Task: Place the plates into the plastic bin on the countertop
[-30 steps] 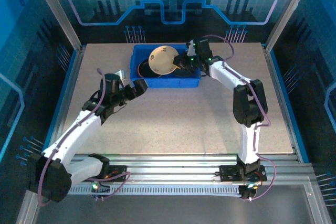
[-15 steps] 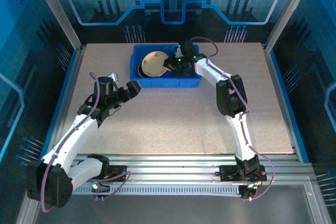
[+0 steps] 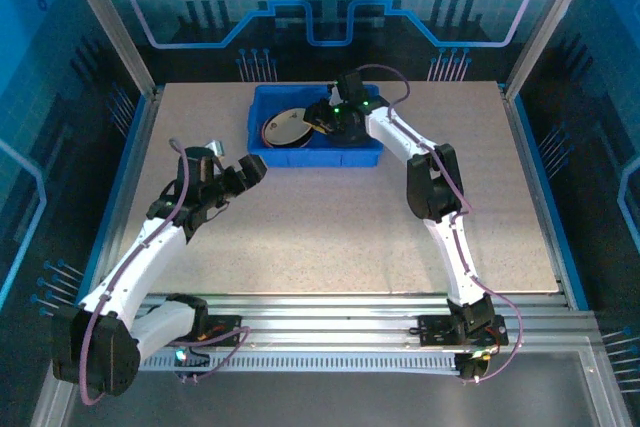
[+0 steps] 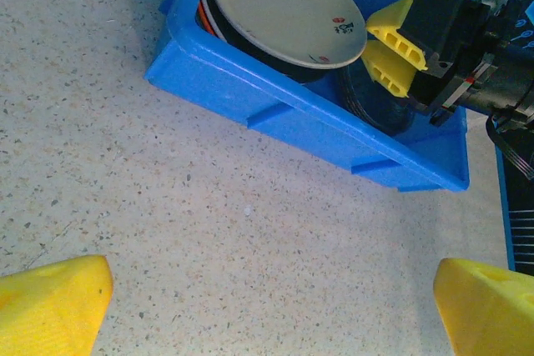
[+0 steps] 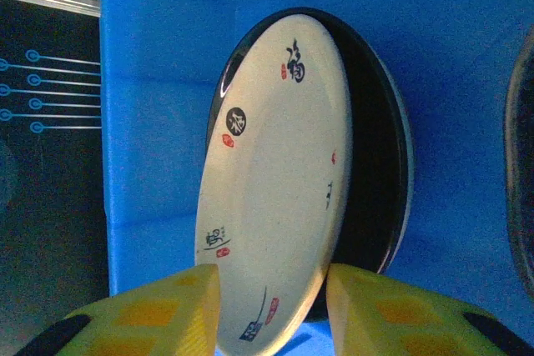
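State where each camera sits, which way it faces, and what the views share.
Top external: above and behind the bases, looking down and forward over the countertop to the blue bin; left arm and right arm show.
Left wrist: on the left arm, low over the countertop, facing the bin; its own left fingers sit at the bottom corners, with the right fingers beyond.
Right wrist: inside the bin, close on the cream plate; its fingers flank the plate's near edge.
Shared: all three see the cream plate in the bin.
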